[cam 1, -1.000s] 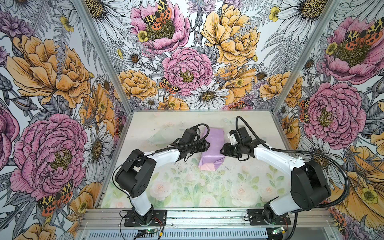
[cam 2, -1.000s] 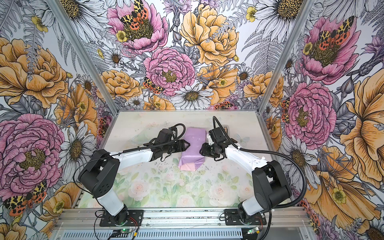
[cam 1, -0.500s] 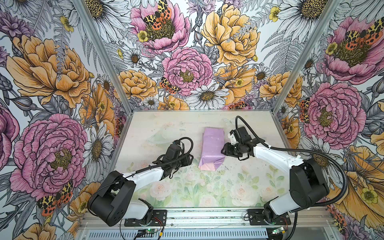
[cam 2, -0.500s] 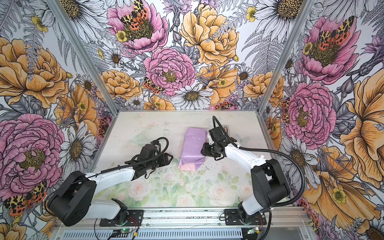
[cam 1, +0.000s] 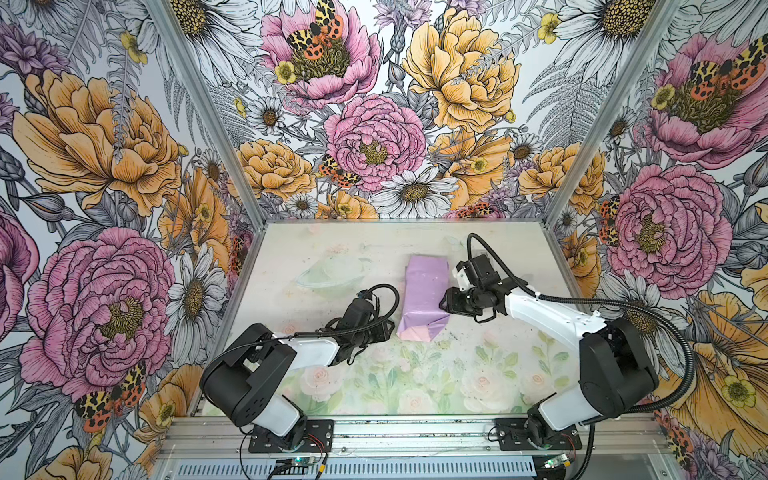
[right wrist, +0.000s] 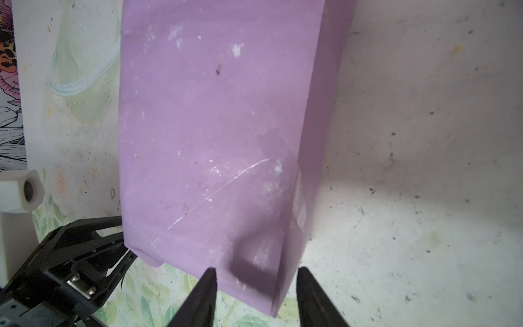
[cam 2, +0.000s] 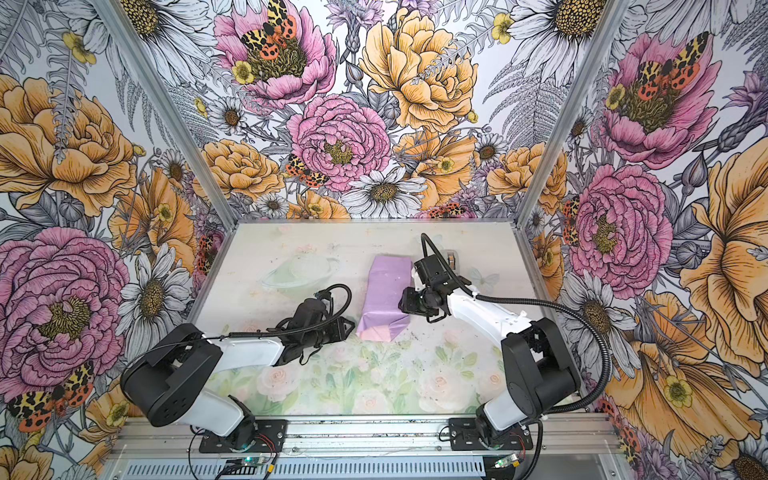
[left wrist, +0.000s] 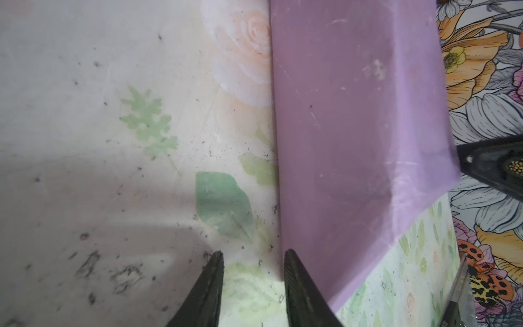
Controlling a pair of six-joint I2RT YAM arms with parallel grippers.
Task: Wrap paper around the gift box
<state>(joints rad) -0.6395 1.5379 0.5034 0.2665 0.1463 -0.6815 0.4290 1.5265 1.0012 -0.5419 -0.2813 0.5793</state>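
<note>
- Lying along a line that runs from the far side of the table [cam 1: 332, 249] toward the robot's bases, the paper [cam 1: 426, 291] is folded lilac-side out into a long parcel near the table's middle, leaning slightly.
- The gift box itself is out of sight, presumably inside that parcel.
- The parcel's near end is unfinished: a crumpled flap [cam 1: 415, 332] with its pale pink face showing sticks out there.
- The left gripper [cam 1: 388, 328] sits low, just beside the near left corner. In its wrist view the jaws stand apart with only bare table between them, and one fingertip lines up with the paper's long edge.
- The right gripper [cam 1: 444, 302] is against the parcel's right long side, a little farther from the loose flap. Its jaws are spread too, with the parcel's corner between them in its wrist view [right wrist: 256, 271]; whether they touch the paper cannot be told.
- Judged from this, the left arm is the nearer to the flap, which lies ahead of it and to its right.
- A small greyish thing [cam 2: 452, 259] peeks out behind the right wrist, too hidden to name; nothing stands between either gripper and the parcel.
</note>
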